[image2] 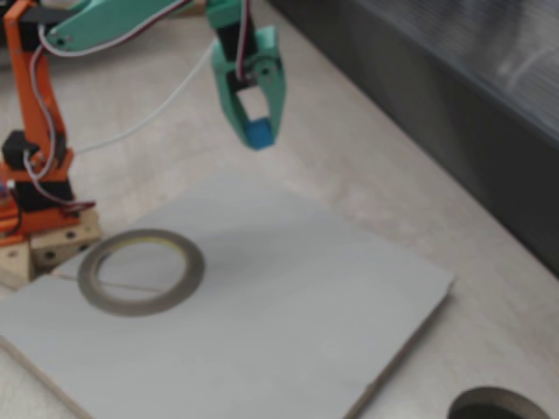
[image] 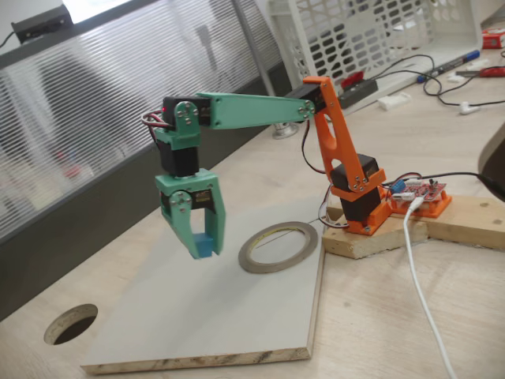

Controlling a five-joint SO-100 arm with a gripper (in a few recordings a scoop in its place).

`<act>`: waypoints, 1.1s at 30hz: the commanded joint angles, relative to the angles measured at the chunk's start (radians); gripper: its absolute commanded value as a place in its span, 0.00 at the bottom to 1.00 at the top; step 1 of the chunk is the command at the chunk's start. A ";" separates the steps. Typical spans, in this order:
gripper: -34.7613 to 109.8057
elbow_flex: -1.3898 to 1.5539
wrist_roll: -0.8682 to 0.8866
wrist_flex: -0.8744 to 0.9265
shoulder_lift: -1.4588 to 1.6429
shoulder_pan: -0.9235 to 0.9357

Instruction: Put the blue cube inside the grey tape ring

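- One small sky-blue cube, pinched at the tips of the green pincer, up in the air.
- One flat grey tape ring lying by the pale board's arm-side edge.

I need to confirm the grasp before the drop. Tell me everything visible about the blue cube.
The blue cube is a small, plain, bright sky-blue block with matte faces. It sits clamped at the tips of the green end effector, far smaller than the jaws, which point downward. It hangs in the air above the pale board, touching only the fingers. In both fixed views it is off to one side of the grey tape ring, not over its opening.
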 commanded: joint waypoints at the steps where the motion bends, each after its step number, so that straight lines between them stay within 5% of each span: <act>1: 0.25 0.032 0.003 -0.003 0.063 0.204; 11: 0.25 0.371 0.000 -0.218 0.256 0.641; 18: 0.24 0.712 0.000 -0.397 0.387 0.657; 33: 0.25 1.077 0.005 -0.391 0.541 0.646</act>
